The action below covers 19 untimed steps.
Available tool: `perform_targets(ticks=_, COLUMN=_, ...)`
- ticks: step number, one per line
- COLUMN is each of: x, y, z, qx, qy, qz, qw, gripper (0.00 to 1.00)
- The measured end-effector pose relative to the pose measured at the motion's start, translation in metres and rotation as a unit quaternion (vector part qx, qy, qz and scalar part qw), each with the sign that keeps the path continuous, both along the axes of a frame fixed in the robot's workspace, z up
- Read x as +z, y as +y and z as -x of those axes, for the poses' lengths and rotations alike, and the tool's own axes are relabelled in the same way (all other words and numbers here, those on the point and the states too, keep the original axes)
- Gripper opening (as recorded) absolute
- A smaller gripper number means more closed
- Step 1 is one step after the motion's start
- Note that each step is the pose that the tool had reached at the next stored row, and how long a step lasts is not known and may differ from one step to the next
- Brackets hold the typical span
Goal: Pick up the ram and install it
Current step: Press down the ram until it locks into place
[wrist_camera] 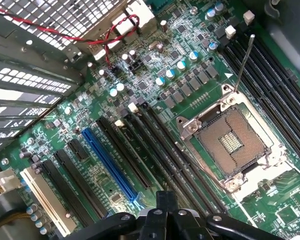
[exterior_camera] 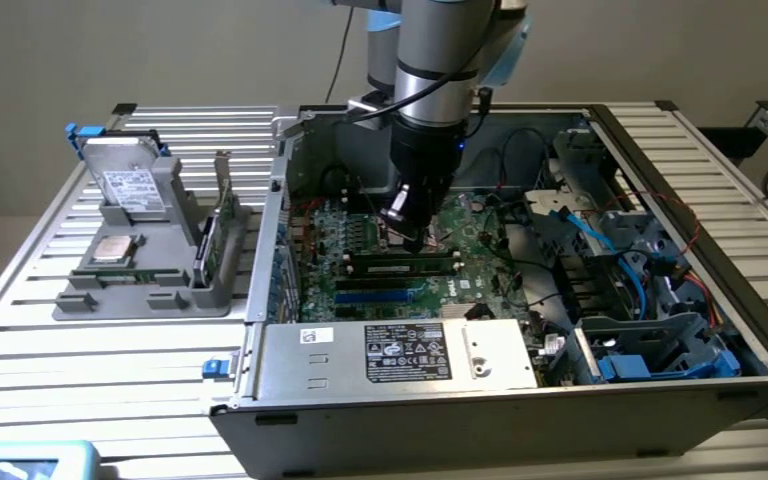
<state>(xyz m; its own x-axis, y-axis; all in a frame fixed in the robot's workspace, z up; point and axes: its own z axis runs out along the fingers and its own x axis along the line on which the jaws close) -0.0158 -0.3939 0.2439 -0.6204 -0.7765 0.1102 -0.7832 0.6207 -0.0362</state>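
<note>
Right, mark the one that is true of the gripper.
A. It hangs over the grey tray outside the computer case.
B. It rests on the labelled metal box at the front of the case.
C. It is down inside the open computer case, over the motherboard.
C: in the exterior view the gripper reaches down inside the open computer case, with its tip just above the green motherboard.

My arm and its black fingers

My arm point(exterior_camera: 435, 50) is a silver-grey tube with light-blue joint caps and a black cable alongside; below sits a black wrist housing, and my gripper point(wrist_camera: 166, 210) shows glossy black links with round pivot screws.
</note>
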Motion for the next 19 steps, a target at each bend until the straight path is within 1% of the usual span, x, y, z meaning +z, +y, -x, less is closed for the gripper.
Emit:
perform_targets(ticks=5, x=0.0000, y=0.0000, z=0.0000, qx=-0.027, qy=-0.0019, qz=0.0003, qw=0.9996, gripper=0.11)
perform_targets(ticks=10, x=0.0000, y=0.0000, z=0.0000, qx=-0.056, qy=-0.0039, qz=0.0003, qw=0.9984, gripper=0.11)
perform_targets(ticks=15, x=0.0000, y=0.0000, z=0.0000, qx=-0.084, qy=-0.0060, qz=0.0004, qw=0.9964, gripper=0.11)
perform_targets(ticks=19, x=0.0000, y=0.0000, z=0.0000, qx=-0.107, qy=-0.0074, qz=0.0004, qw=0.9942, gripper=0.11)
